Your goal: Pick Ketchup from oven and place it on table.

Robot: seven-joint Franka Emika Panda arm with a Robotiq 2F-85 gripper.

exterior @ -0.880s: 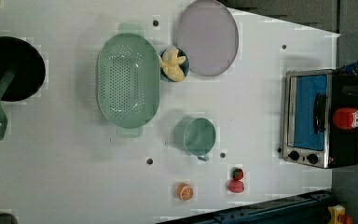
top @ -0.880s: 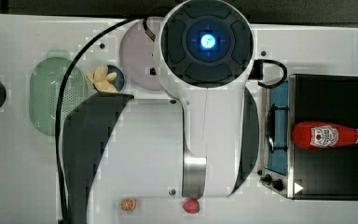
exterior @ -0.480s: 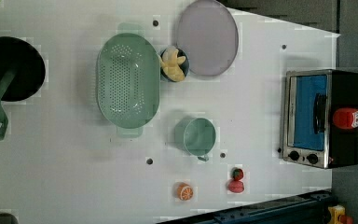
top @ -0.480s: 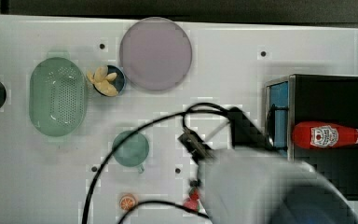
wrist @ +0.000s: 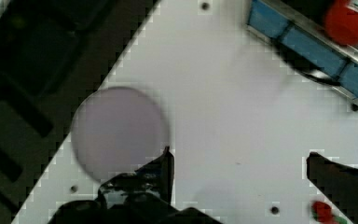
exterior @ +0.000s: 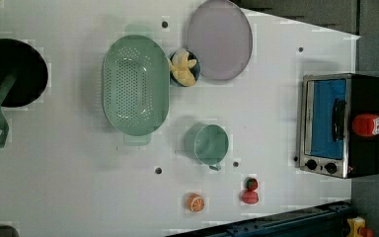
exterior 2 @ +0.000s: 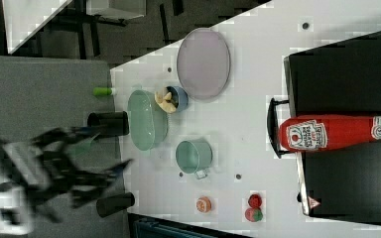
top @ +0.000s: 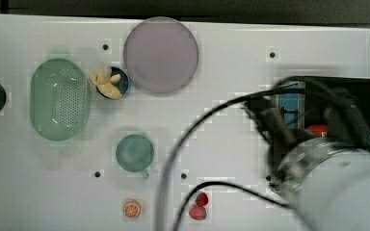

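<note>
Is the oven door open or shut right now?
Shut. In the left view the oven shows its blue glass door flush within the silver frame, handle in place; the Ketchup sits on its black top.

A purple plate (exterior: 219, 39), green colander (exterior: 135, 85), green cup (exterior: 207, 143) and strawberries (exterior: 249, 191) lie apart.

table (exterior: 69, 197): white, a few small dark holes
oven (exterior: 343, 126): at one end edge
plate (exterior: 219, 39): near a long edge
colander (exterior: 135, 91): middle
banana bowl (exterior: 183, 68): between colander and plate
cup (exterior: 207, 144): central
strawberries (exterior: 249, 191), orange slice (exterior: 195, 202): near the opposite long edge
</note>
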